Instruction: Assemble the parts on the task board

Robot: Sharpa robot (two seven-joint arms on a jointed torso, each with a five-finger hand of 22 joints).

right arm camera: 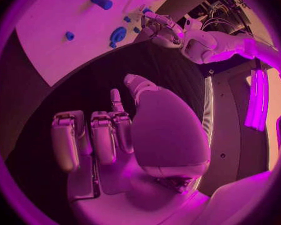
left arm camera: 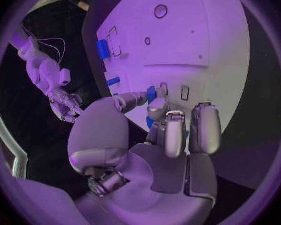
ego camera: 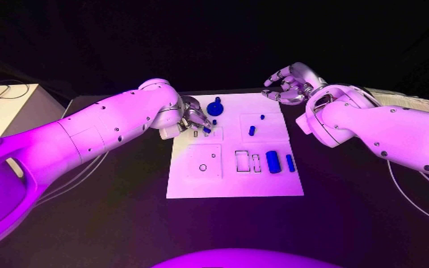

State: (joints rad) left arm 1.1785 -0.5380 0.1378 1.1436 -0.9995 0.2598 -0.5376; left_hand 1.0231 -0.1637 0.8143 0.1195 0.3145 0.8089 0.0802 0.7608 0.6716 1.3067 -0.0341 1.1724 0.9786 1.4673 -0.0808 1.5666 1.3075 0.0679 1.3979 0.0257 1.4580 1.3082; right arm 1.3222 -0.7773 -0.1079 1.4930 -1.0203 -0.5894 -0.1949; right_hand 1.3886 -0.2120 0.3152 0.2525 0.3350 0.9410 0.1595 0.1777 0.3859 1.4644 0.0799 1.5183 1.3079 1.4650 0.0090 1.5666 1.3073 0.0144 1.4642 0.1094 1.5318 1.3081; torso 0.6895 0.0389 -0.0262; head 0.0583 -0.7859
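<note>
The white task board (ego camera: 234,178) lies in the middle of the black table. My left hand (ego camera: 195,121) hovers over its far left part and pinches a small blue part (left arm camera: 152,94) between thumb and a finger, just above two small rectangular slots (left arm camera: 185,92). A blue round knob-like part (ego camera: 216,107) stands just beyond that hand. Two small blue pegs (ego camera: 252,130) sit in the far right section, and two longer blue blocks (ego camera: 273,161) lie at the right edge. My right hand (ego camera: 287,88) hangs past the board's far right corner, holding nothing, fingers loosely bent (right arm camera: 103,135).
Empty outlined recesses (ego camera: 242,161) and a small round hole (ego camera: 203,167) mark the board's near half. A pale box (ego camera: 22,110) stands at the table's far left. Black table (ego camera: 107,218) surrounds the board on all sides.
</note>
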